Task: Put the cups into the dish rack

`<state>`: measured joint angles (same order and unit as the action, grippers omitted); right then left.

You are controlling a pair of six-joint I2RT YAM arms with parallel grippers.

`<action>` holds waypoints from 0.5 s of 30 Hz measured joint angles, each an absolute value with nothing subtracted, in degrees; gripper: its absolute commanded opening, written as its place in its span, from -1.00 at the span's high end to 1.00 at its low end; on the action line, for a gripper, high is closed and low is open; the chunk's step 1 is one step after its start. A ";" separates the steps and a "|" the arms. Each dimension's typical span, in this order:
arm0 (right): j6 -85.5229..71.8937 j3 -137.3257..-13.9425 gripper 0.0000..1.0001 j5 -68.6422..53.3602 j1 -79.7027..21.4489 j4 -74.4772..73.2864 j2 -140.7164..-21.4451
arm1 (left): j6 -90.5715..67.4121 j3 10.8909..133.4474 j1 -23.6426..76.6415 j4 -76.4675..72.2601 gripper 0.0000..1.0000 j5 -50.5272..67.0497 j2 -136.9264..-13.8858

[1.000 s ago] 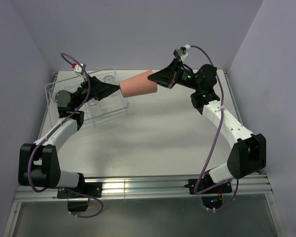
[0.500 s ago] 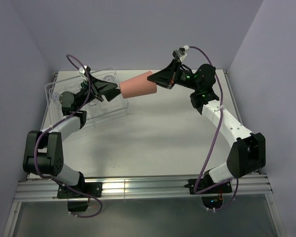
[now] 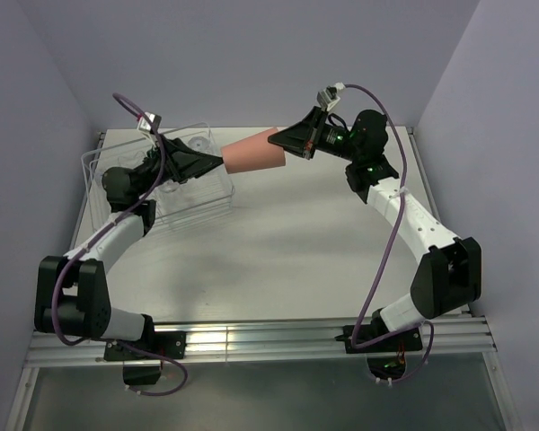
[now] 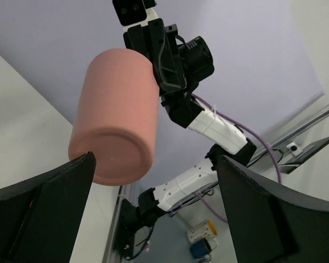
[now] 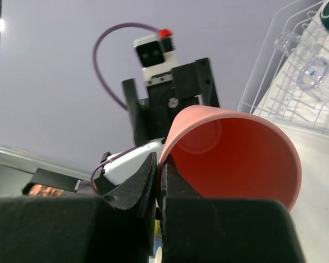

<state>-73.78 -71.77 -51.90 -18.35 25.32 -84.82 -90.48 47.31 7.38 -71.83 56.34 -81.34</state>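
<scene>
Passing the pink cup (image 3: pixel 252 154) arm to arm, in the air just beside the rack (image 3: pixel 181 182).

Right gripper (image 5: pixel 159 174) is clenched on the cup's rim, holding it sideways — base toward the left gripper (image 3: pixel 217 162), whose jaws are spread wide at the base without touching it. Next, by my reading: left jaws advance around the body and close before the right lets go, then on to the rack.
</scene>
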 measured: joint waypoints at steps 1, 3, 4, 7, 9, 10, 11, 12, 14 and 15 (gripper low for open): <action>-73.41 -71.92 1.00 -51.62 -18.50 24.97 -84.82 | -88.36 47.90 7.81 -70.24 -0.98 56.62 -80.68; -72.90 -72.44 1.00 -51.05 -18.50 24.73 -84.82 | -83.64 49.36 8.27 -65.10 -0.98 56.49 -79.59; -72.60 -72.64 1.00 -50.74 -18.50 24.69 -84.82 | -81.10 50.28 8.56 -61.95 -0.98 56.29 -79.15; -71.79 -72.97 1.00 -49.60 -18.50 24.51 -84.82 | -71.90 53.78 9.67 -49.41 -0.98 54.85 -77.97; -70.96 -72.99 1.00 -48.97 -18.50 23.86 -84.82 | -66.96 55.55 10.28 -42.24 -0.98 53.52 -77.32; -70.61 -72.99 1.00 -48.77 -18.50 23.31 -84.82 | -64.18 56.47 10.66 -38.15 -0.98 52.75 -76.93; -70.30 -72.99 1.00 -48.60 -18.52 22.63 -84.82 | -61.84 57.14 10.92 -34.85 -0.98 52.14 -76.60; -69.97 -73.03 1.00 -48.45 -18.57 22.02 -84.82 | -59.99 57.63 11.14 -32.25 -0.98 51.55 -76.31; -69.56 -73.10 1.00 -48.47 -18.79 21.15 -84.82 | -56.82 58.30 11.38 -27.70 -0.98 50.46 -75.99; -69.54 -73.10 1.00 -48.47 -18.92 20.99 -84.82 | -55.40 58.70 11.44 -25.50 -0.98 49.84 -75.99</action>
<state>-69.54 -73.10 -48.47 -18.92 20.99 -84.82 -55.40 58.70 11.44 -25.50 49.84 -75.99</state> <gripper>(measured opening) 0.042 0.992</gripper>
